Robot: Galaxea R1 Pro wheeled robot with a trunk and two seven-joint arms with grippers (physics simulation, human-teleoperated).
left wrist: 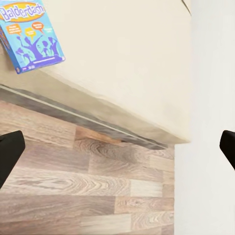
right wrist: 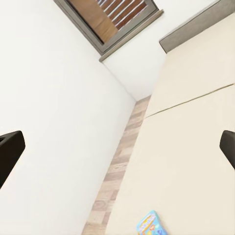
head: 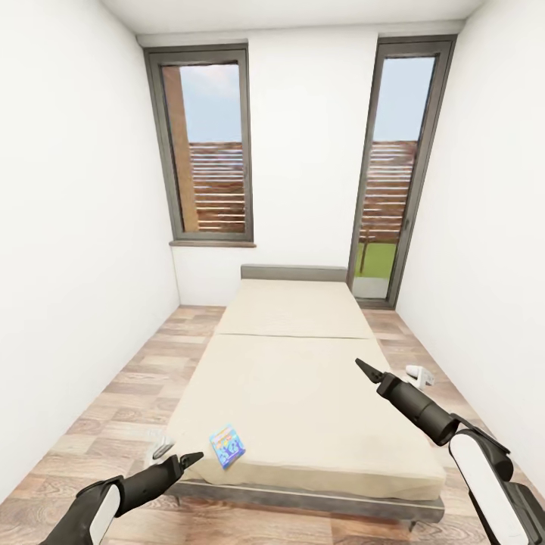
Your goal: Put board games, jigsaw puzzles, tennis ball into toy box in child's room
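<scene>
Small blue square printed cardboard game box lies flat at the beige fabric bed's 7 o'clock corner. Left gripper and right gripper: fingers wide apart, holding nothing.

White arm shells, black forearms, tapered black pincers, seemingly matte.

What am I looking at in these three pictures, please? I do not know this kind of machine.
This is a simulated robot with two arms, facing a bed in a white room. The big picture comes from its head. The other two come from cameras near each claw, so the dark tips at their edges are fingers. The left claw and right claw are both open and hold nothing. One blue game box lies on the bed near its foot, close to the left claw. The white things seen beside the bed are parts of the robot's arms.
</scene>
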